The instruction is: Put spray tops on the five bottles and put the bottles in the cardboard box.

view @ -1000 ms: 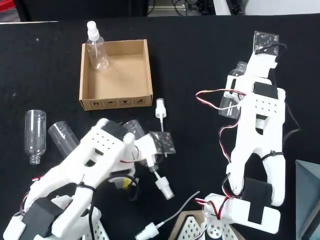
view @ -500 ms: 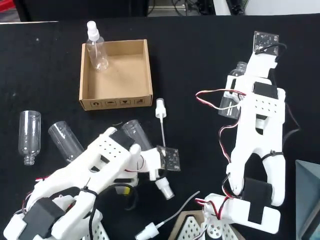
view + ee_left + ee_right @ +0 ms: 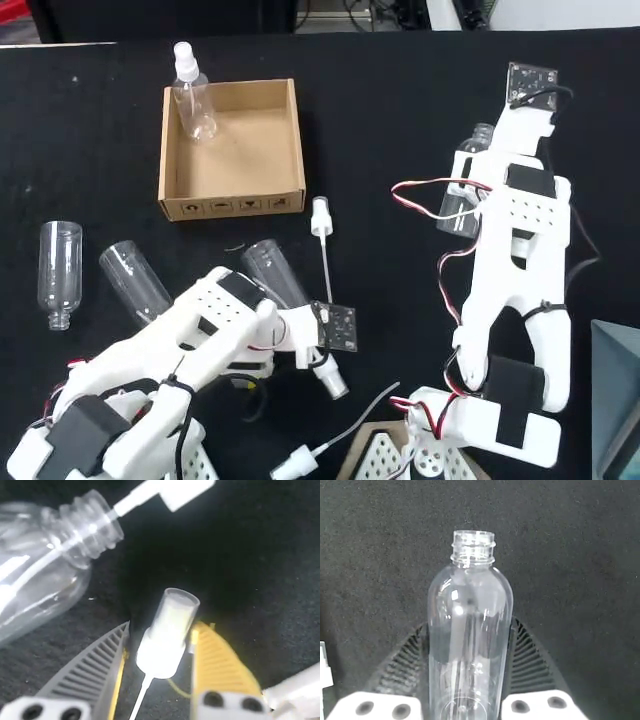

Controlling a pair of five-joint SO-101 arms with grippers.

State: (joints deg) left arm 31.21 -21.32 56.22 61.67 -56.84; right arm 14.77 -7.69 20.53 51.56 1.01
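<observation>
Black desk [image 3: 100,120]; cardboard box [image 3: 232,150] holds one capped bottle [image 3: 192,95]. Left gripper [image 3: 157,650] sits narrowly open around spray top [image 3: 167,630]; right gripper [image 3: 470,625] clamps uncapped bottle [image 3: 470,595].

Black table [image 3: 380,100], far edge — white surface [image 3: 570,12] beyond

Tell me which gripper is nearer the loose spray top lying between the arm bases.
Left. The left gripper is just beyond that spray top, around a second top. The right gripper is much farther off, holding a bottle.
</observation>
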